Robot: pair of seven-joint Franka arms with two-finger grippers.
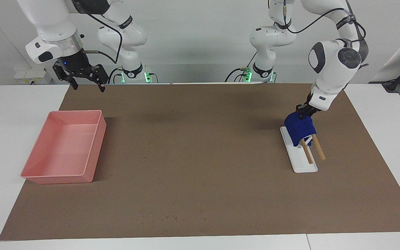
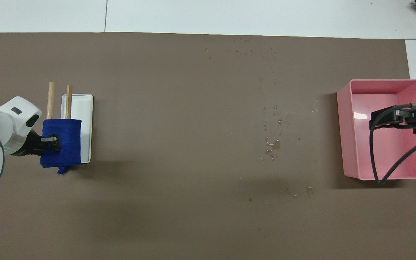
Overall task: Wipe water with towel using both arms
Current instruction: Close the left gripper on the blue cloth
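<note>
Water [image 2: 272,142]: faint pale droplets on brown bench [image 2: 157,198], mid-bench, well apart from both pincers. Left pincer [image 1: 304,113] closing on blue towel [image 1: 300,129]; right pincer [image 1: 86,80] raised, spread, empty.

Open mat [image 1: 200,146] btwn pink bin [image 1: 92,152], towel rack [image 1: 299,161].

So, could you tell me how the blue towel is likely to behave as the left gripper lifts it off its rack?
The blue towel drapes over the wooden rack, so it is probably floppy and would sag from the left gripper. It looks light, though it might drag the rack.
</note>
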